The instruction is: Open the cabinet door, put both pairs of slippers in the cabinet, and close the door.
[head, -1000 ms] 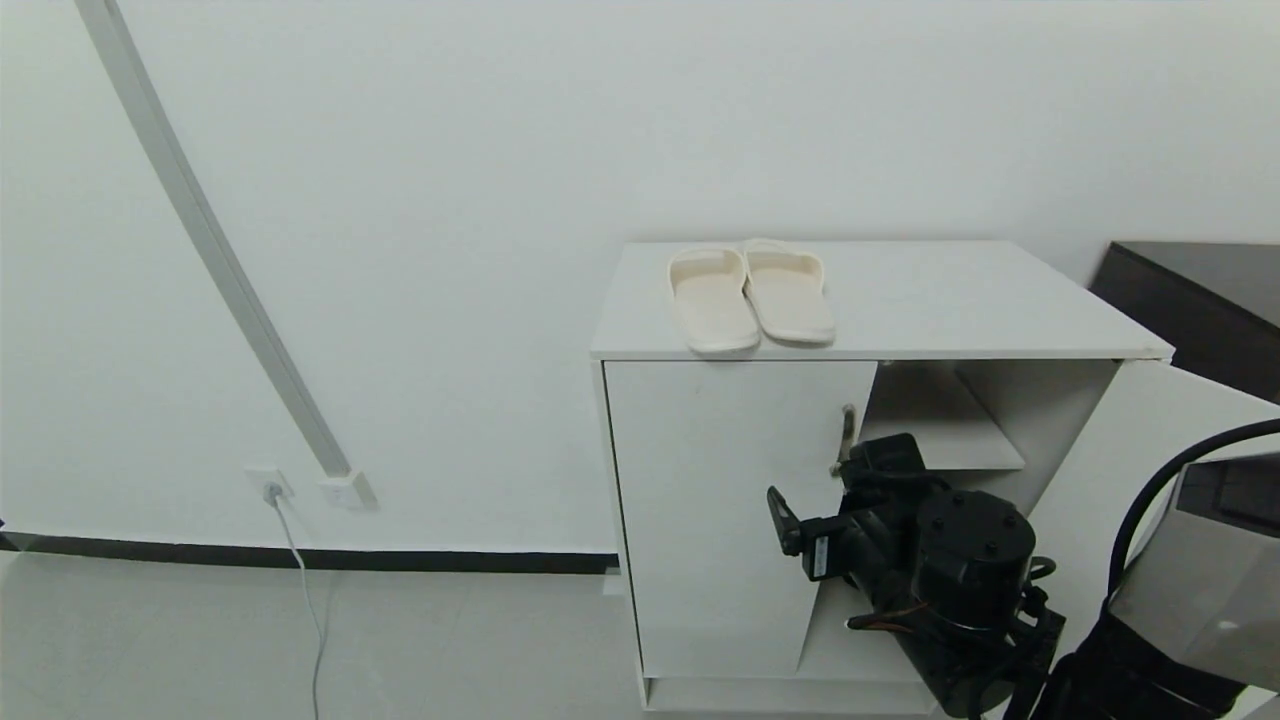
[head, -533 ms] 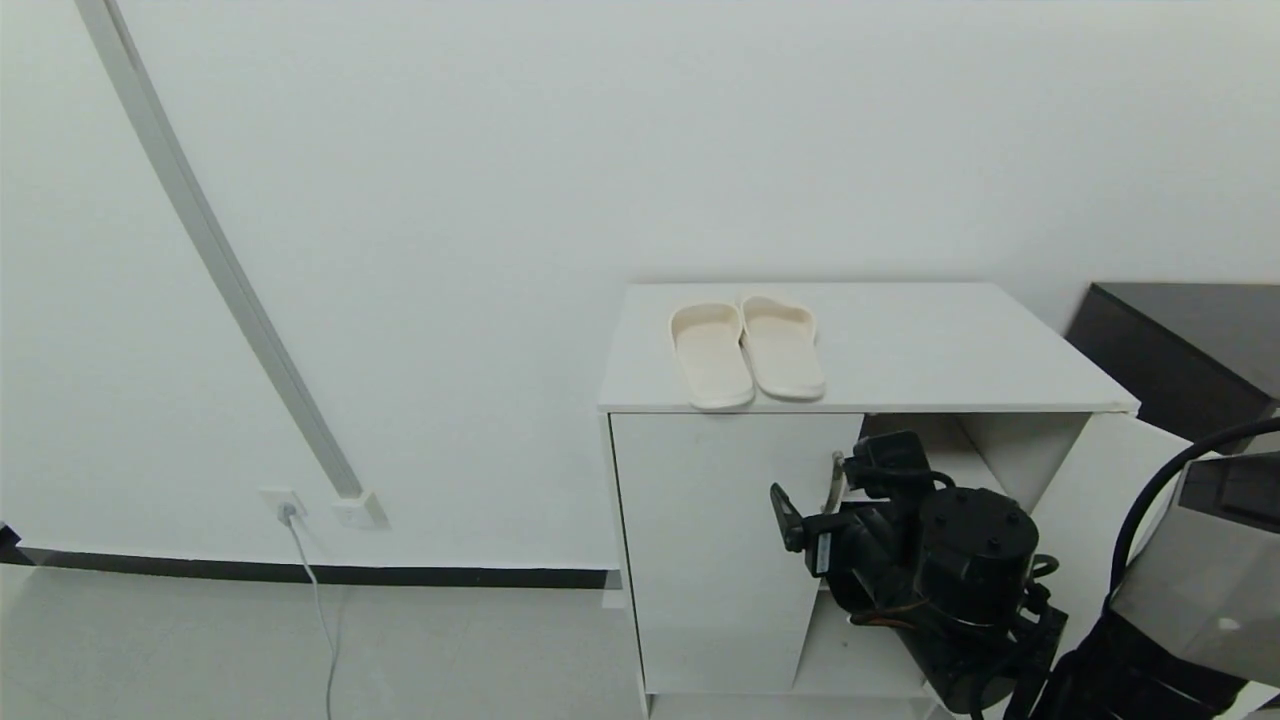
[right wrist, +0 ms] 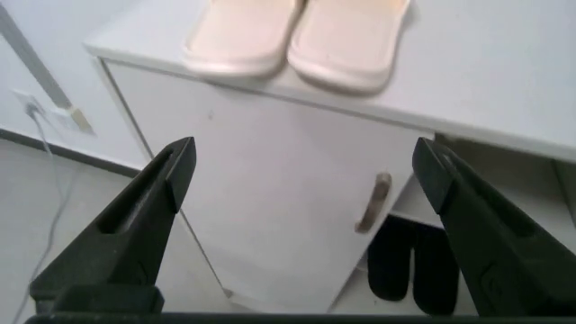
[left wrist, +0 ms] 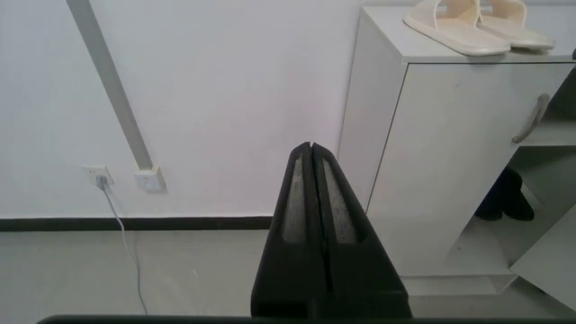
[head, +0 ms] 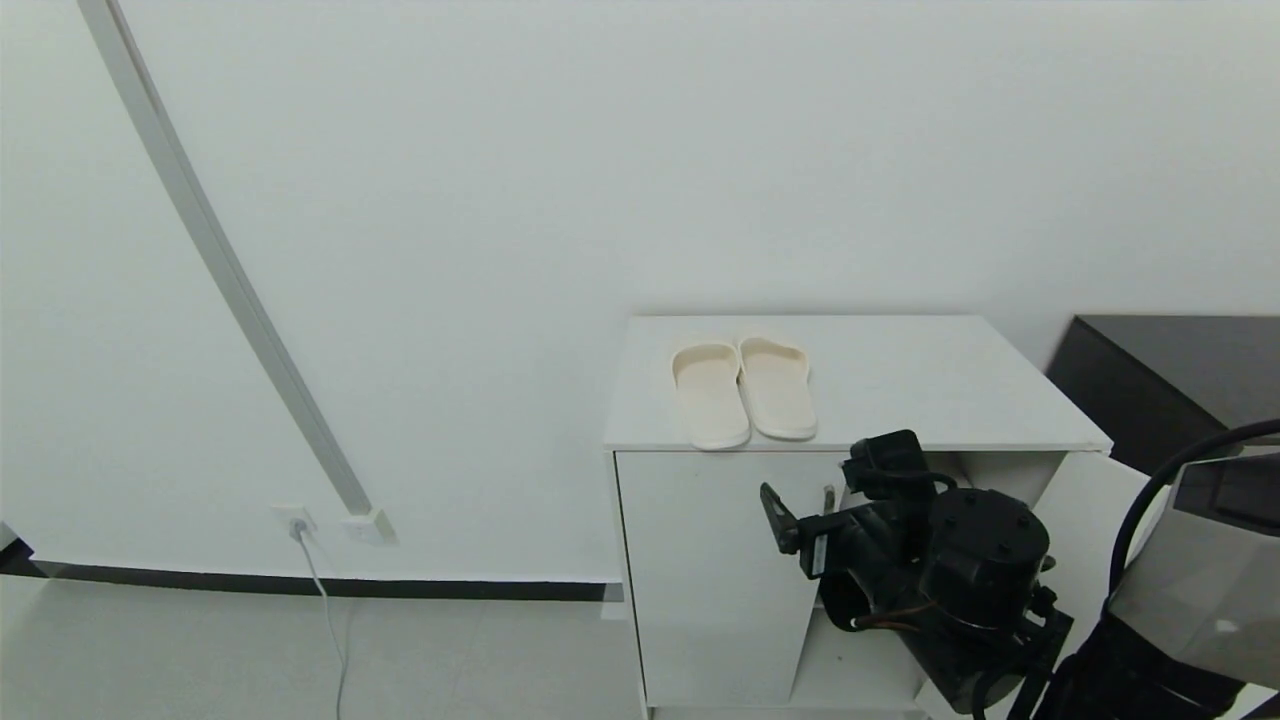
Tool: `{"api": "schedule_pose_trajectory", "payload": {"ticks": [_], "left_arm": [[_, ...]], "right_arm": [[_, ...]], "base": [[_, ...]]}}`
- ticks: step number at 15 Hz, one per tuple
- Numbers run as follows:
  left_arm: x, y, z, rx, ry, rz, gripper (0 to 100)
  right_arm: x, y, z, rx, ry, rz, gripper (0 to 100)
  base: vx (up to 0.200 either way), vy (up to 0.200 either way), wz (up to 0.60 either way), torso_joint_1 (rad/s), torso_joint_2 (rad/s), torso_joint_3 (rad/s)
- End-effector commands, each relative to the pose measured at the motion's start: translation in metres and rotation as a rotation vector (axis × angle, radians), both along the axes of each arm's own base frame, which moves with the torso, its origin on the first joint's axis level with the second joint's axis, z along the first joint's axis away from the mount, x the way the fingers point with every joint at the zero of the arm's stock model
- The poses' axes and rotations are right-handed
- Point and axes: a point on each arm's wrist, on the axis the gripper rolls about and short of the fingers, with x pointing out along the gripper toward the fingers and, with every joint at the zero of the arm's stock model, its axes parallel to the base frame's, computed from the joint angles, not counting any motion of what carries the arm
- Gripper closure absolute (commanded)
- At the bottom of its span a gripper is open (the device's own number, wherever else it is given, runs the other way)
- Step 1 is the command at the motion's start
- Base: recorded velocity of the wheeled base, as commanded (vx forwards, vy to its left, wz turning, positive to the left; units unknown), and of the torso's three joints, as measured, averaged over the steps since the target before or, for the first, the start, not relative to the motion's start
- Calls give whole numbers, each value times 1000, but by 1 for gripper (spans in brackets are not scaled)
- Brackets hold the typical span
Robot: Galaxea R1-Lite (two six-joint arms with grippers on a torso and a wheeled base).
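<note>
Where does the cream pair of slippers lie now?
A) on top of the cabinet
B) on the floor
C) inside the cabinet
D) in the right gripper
A: the cream slippers lie side by side on the cabinet top, near its front edge.

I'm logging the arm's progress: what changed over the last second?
The head view shifted, so the whole scene sits lower. Against the cabinet, the open right gripper rose toward the cream slippers on top. Nothing was gripped or released; slippers and cabinet did not move.
</note>
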Motion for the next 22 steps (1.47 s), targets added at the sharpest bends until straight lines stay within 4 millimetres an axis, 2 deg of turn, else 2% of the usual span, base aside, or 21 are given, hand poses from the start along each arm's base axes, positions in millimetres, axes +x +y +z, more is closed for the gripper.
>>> {"api": "schedule_pose_trajectory", "payload": {"ticks": [1, 4, 7, 9, 11, 16, 22], "left_arm": [[0, 0, 0, 0, 0, 0, 100], [0, 0, 0, 0, 1, 0, 100], [0, 0, 0, 3, 1, -3, 100], [0, 0, 0, 5, 1, -4, 100], [0, 0, 0, 5, 1, -4, 100], [0, 0, 0, 5, 1, -4, 100], [0, 0, 0, 5, 1, -4, 100]], "right_arm": [[0, 0, -4, -17, -8, 5, 0], [18, 18, 16, -10, -19, 6, 0], [38, 38, 64, 57, 96, -18, 0], [46, 44, 82, 59, 121, -46, 0], [49, 48, 87, 40, 138, -59, 0], [53, 51, 82, 42, 159, -63, 0], [53, 50, 72, 29, 180, -67, 0]], "base": [[0, 0, 0, 0, 0, 0], [0, 0, 0, 0, 0, 0], [0, 0, 0, 0, 0, 0], [0, 0, 0, 0, 0, 0], [0, 0, 0, 0, 0, 0], [0, 0, 0, 0, 0, 0], [200, 0, 0, 2, -3, 2]]}}
